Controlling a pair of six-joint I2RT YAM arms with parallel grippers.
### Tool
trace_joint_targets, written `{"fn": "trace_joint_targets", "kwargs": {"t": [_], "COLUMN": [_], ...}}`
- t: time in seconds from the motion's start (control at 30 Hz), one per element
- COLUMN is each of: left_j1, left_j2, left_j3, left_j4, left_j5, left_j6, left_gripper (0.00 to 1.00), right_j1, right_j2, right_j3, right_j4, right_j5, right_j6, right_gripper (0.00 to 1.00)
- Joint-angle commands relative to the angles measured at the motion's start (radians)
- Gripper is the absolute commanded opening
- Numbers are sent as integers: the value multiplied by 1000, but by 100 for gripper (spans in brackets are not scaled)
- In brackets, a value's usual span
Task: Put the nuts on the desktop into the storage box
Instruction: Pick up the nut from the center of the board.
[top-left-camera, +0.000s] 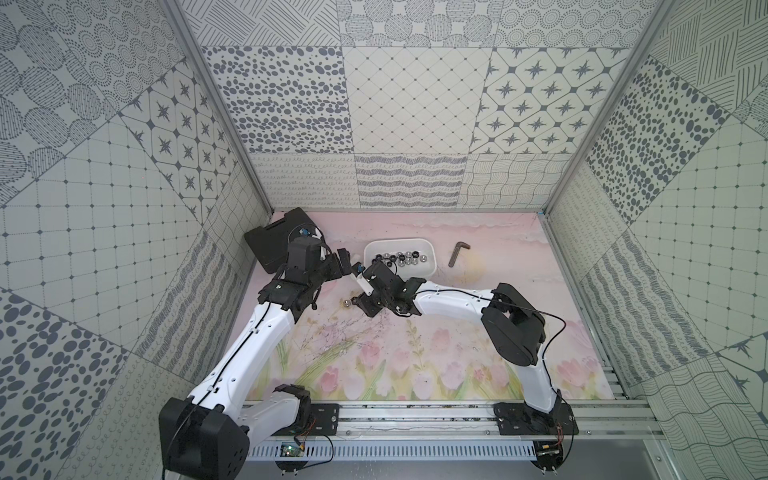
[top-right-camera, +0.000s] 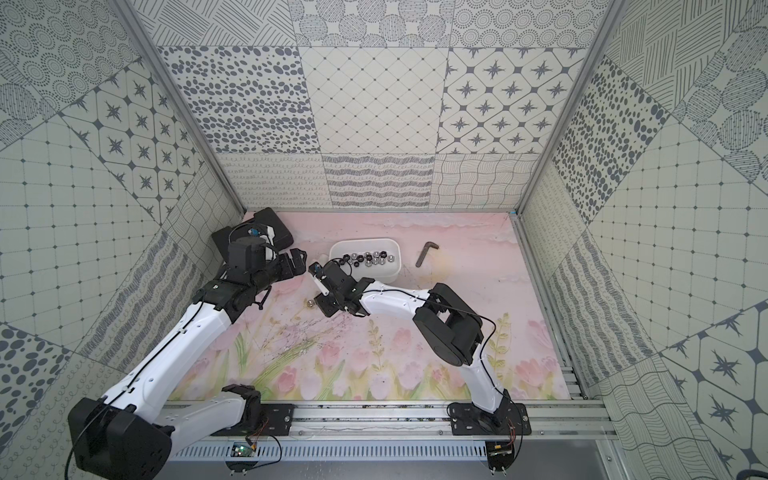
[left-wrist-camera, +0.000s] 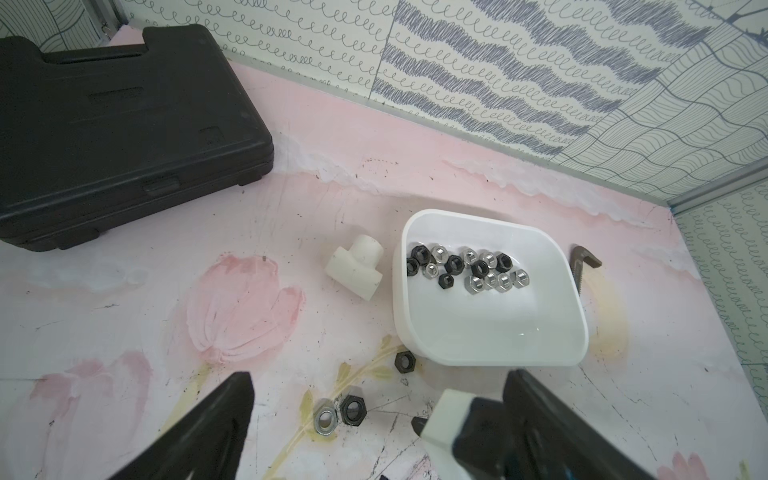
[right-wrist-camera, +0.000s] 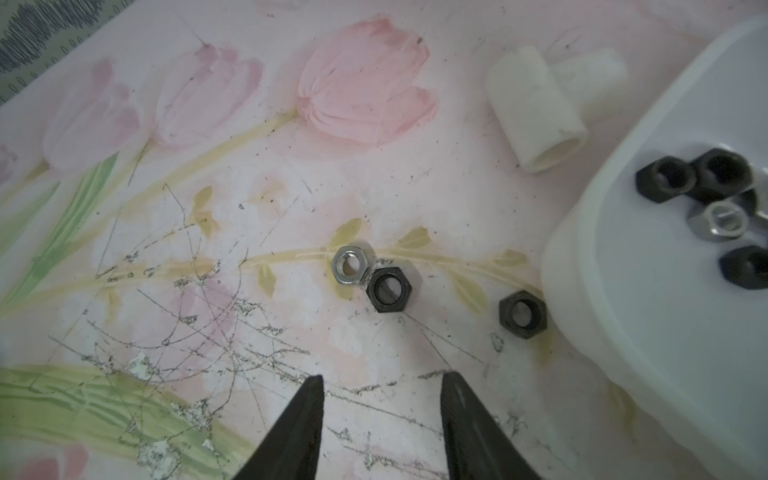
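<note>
In both top views we look steeply down from high over the near edge onto the whole desktop (top-left-camera: 519, 257), while both wrist cameras sit low and close, sharing the storage box (left-wrist-camera: 490, 328) and the loose nuts (right-wrist-camera: 390, 289) beside it.

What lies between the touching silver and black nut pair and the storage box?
One lone black nut, lying flat on the desktop, close beside the storage box wall. Both wrist views show it.
</note>
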Motion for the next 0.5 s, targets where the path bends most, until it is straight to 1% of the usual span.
{"fn": "trace_joint_targets", "kwargs": {"t": [0.0, 0.3, 0.47], "left_j1": [-1, -1, -1], "left_j2": [-11, -10, -11], "left_j3": [-3, -3, -6], "left_j4": [-25, -19, -13], "left_j5": [-6, -6, -6], "left_j6": [4, 6, 6], "left_gripper": [99, 99, 99], "right_j1": [2, 4, 6], "right_j2": [68, 154, 198], "right_j3": [59, 143, 190], "right_j4": [26, -14, -36], "right_j5": [9, 35, 25], "right_j6": [26, 8, 5], "right_gripper": [49, 50, 50]}}
